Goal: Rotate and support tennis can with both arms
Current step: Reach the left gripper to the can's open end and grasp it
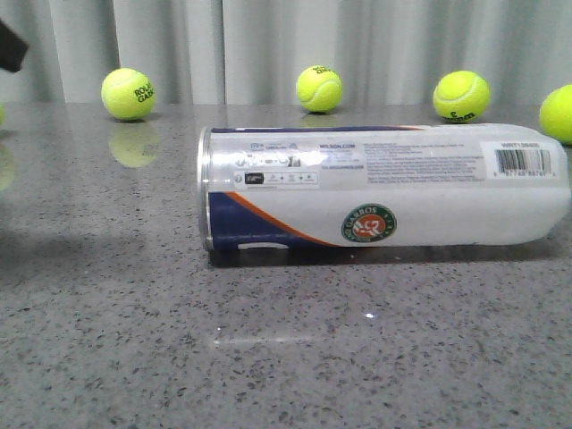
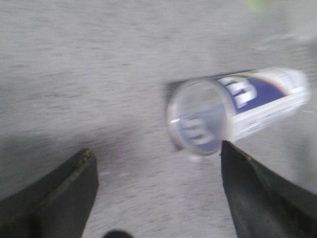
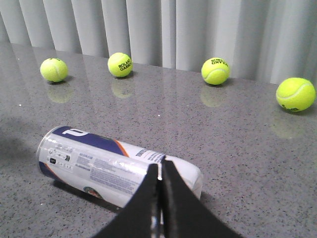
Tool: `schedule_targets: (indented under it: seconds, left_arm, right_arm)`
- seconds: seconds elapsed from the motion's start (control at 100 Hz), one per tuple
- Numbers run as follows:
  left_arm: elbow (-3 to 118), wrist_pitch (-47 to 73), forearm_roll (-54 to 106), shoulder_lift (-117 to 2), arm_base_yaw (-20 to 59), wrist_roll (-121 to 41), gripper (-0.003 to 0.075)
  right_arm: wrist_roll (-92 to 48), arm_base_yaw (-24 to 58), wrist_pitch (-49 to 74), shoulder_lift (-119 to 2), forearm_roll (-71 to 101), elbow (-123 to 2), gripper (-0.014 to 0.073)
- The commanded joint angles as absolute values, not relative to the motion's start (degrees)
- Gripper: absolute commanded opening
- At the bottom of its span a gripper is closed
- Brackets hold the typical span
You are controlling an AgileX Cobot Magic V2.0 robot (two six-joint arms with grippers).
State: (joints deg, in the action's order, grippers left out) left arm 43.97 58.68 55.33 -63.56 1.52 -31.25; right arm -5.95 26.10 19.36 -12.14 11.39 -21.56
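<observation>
The tennis can (image 1: 384,188) lies on its side on the grey table, silver rim (image 1: 206,189) to the left and barcode near its right end. In the blurred left wrist view the can (image 2: 237,106) shows its round end toward my left gripper (image 2: 157,151), which is open and empty a short way off. A black part of the left arm (image 1: 11,45) shows at the far left in the front view. My right gripper (image 3: 160,167) is shut and empty, its tips in front of the can (image 3: 94,166) near the closed end; I cannot tell if they touch.
Several yellow-green tennis balls stand along the back by the curtain: one at the left (image 1: 129,94), one in the middle (image 1: 319,88), one to the right (image 1: 461,96), and one at the right edge (image 1: 559,112). The grey speckled table (image 1: 268,357) stretches in front of the can.
</observation>
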Motion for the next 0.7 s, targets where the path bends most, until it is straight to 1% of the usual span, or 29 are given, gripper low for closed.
schedule_targets:
  seconds: [0.0,0.15,0.27,0.43,0.69]
  left_arm:
    - [46.0,61.5,67.7,-65.6,1.3,-36.3,0.0503]
    - [46.0,64.5,74.0,-70.5,2.8,-39.4,0.0503]
    - [46.0,64.5,76.9,-74.5,6.0,-40.9,0.0503]
    - [46.3,64.5,85.8,-79.9,10.3,-45.9,0.0503]
    - [54.1,64.4,89.1,-89.7,14.6,-48.4,0.0503]
  right_arm:
    - [-6.0,25.8,15.4,-12.6,11.3,-22.9,-0.0061]
    - [-6.0,25.8,15.4,-12.6,11.3,-22.9,-0.0061]
    - [-6.0,25.8,15.4,-12.6,11.3,-22.9,-0.0061]
    - [-6.0,25.8,15.4,-12.6,11.3,-22.9,-0.0061]
    - [-6.0,25.8,15.4,-12.6,11.3,-22.9,-0.0061]
